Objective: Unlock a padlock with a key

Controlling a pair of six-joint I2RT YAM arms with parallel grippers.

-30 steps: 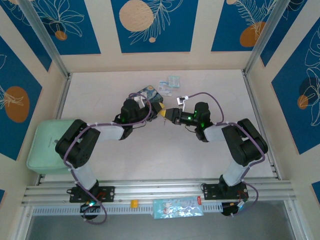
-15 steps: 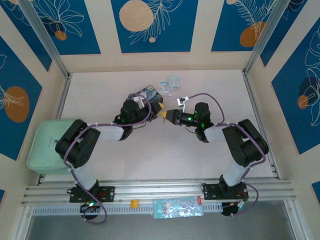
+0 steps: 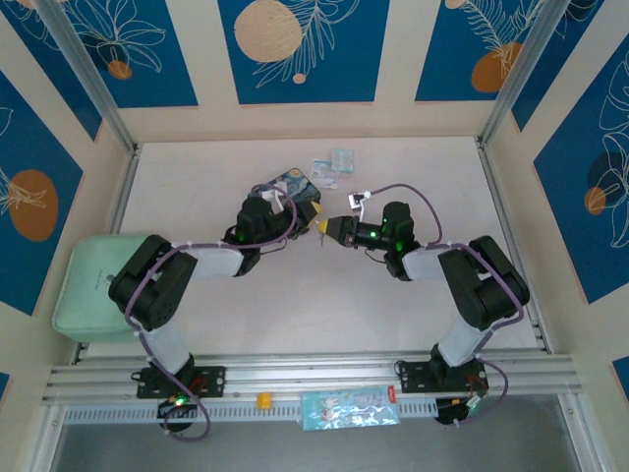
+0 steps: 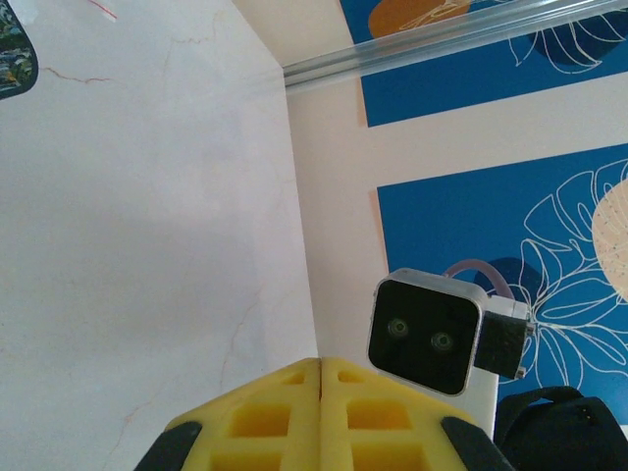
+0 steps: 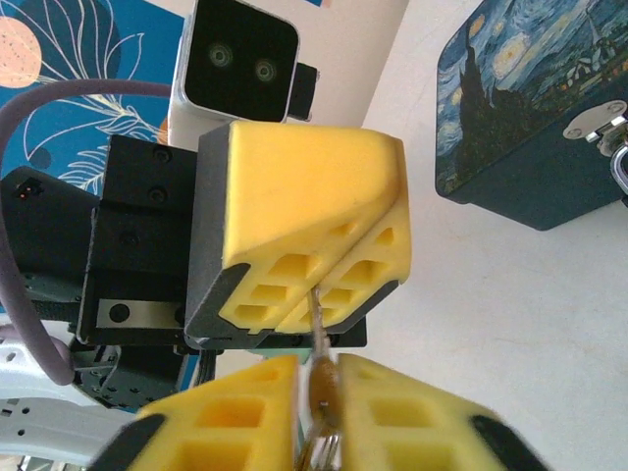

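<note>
Pinching the key (image 5: 317,329): we see the right claw (image 5: 319,383) nearly closed on its head, blade pointing ahead.
Left claw (image 5: 319,294): pads pressed together straight ahead of the right claw, the key's tip in their seam.
Padlock (image 5: 620,169): we catch just a silver loop, ahead and right of the right claw, at the clasp (image 5: 599,118) of the painted tin (image 5: 520,118).
Tin: resting on the white table (image 5: 510,324).

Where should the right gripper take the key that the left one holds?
On its wider end, coming straight at the left gripper in line with the blade. The key sticks out of that gripper's shut pads as a thin strip, so only the far end is free; the right gripper sits there.
</note>
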